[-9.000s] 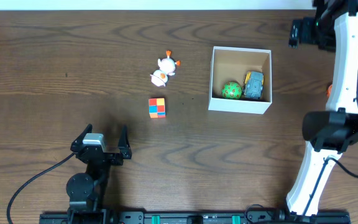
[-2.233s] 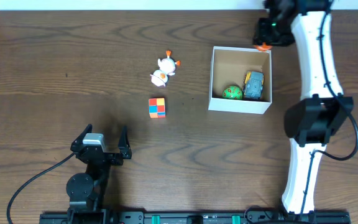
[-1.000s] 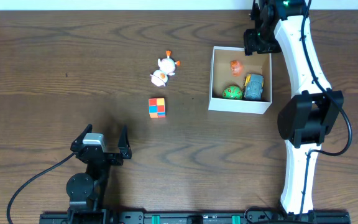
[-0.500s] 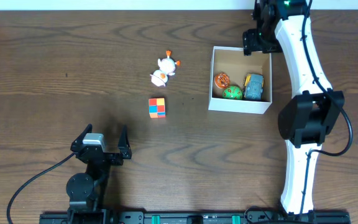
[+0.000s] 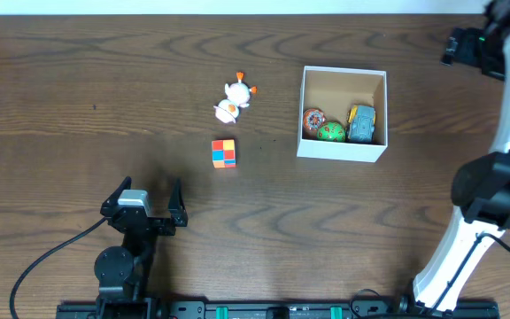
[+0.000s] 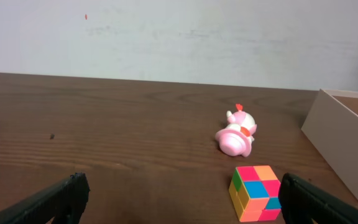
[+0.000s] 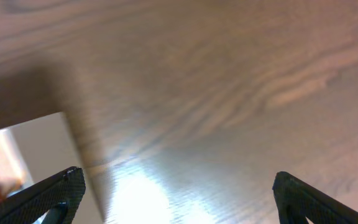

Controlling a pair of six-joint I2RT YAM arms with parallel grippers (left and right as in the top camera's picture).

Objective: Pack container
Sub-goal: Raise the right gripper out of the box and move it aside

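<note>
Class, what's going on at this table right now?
Toys are being packed into the container. An orange ball, a green ball and a toy car are inside; a white figure and a colour cube lie outside it. The right claw, away from the container, and the left claw, facing the cube, are both open and empty.

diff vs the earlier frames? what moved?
The right gripper brought an orange toy over and let it go into the container, where it ended beside the green ball. The gripper then pulled back to the far right, open. Unmoved: the left gripper, cube, bird toy, toy car, container.
</note>
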